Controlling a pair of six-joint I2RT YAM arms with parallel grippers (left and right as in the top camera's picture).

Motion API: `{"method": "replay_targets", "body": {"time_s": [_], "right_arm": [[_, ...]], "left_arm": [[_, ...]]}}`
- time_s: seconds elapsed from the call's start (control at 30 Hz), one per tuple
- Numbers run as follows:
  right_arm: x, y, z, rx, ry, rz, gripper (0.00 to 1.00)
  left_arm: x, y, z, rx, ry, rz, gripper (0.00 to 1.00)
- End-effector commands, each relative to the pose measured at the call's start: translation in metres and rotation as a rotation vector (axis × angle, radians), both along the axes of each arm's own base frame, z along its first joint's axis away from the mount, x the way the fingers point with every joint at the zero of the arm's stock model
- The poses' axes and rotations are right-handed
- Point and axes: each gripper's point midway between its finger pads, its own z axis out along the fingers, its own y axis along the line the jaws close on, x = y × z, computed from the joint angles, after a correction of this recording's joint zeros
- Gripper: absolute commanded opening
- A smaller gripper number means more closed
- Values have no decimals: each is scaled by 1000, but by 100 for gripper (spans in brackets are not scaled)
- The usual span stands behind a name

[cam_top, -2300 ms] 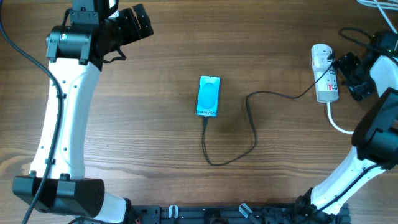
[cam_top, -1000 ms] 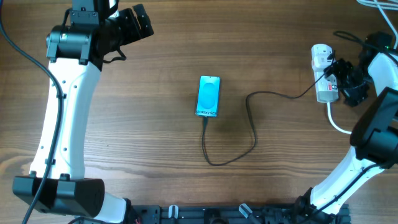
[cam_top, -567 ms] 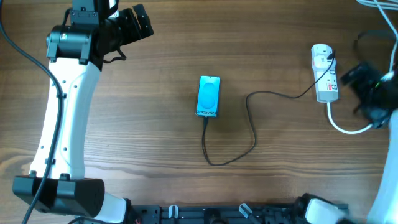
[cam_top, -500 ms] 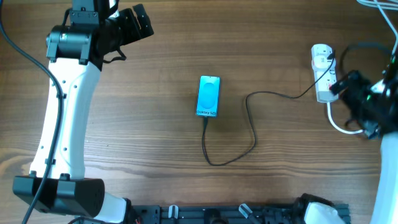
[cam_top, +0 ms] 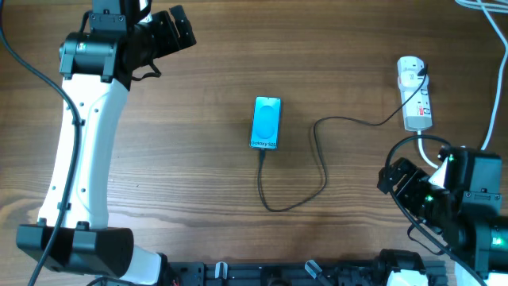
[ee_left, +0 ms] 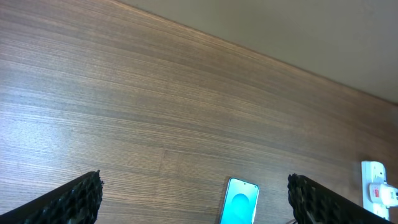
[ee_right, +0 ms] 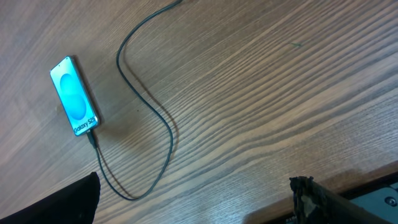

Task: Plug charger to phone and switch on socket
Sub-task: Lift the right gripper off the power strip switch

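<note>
The phone [cam_top: 267, 122] lies flat mid-table with its cyan screen lit; it also shows in the left wrist view [ee_left: 239, 208] and the right wrist view [ee_right: 74, 96]. The thin black charger cable [cam_top: 321, 163] runs from the phone's bottom edge in a loop to the white socket strip [cam_top: 415, 94] at the far right, where its black plug sits. The cable shows in the right wrist view [ee_right: 166, 127]. My left gripper [cam_top: 173, 30] is open and empty, high at the back left. My right gripper [cam_top: 402, 184] is open and empty at the front right, away from the socket.
The socket's thick white lead [cam_top: 429, 155] curves down toward my right arm. A white cable [cam_top: 498, 32] hangs at the far right edge. The table's front edge [ee_right: 373, 180] lies close below my right gripper.
My right arm has pulled back from the socket strip to the front right of the table. The left arm, phone and cable have not moved.
</note>
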Motion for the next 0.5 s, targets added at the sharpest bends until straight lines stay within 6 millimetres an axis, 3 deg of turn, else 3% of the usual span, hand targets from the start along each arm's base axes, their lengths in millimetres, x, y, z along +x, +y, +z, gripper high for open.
{"method": "replay_targets", "body": {"time_s": [0.0, 0.47], "right_arm": [[2, 4, -3, 22, 13, 12, 100], [5, -2, -8, -15, 43, 6, 100]], "left_arm": [[2, 4, -4, 15, 7, 9, 100], [1, 4, -4, 14, 7, 9, 100]]}}
